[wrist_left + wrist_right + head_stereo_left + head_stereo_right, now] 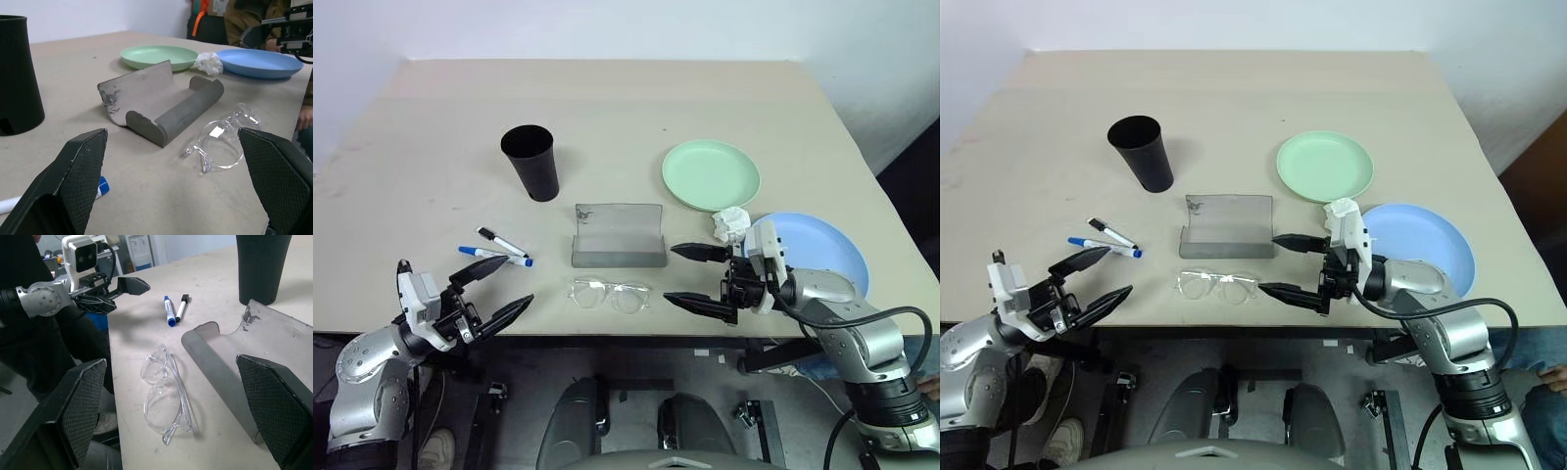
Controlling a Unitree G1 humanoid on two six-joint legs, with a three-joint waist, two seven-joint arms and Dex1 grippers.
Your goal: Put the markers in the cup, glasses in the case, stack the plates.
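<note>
Lying on the beige table point(607, 108), none of the things carries a brand, label or writing that can be read. The grey case point(619, 236) sits open near the middle of the table with its lid tilted up, and the clear glasses point(610, 294) lie just in front of it, close to the near edge. The right gripper point(697, 278) hovers at that edge just to the right of the glasses, pointing toward them, its 2 black fingers spread wide with nothing between them; it touches neither glasses nor case. The left gripper point(497, 291) hangs off the near left edge, fingers also wide apart and empty, angled toward the middle of the table. The 2 markers lie side by side just beyond it: the blue marker point(495, 257) nearer, the black marker point(503, 242) right behind it. The black cup point(531, 162) stands upright farther back, behind the markers and left of the case. The green plate point(710, 174) rests at the right rear, the blue plate point(819, 249) nearer and farther right, just behind the right arm, and a crumpled white tissue point(729, 223) sits between the 2 plates.
</note>
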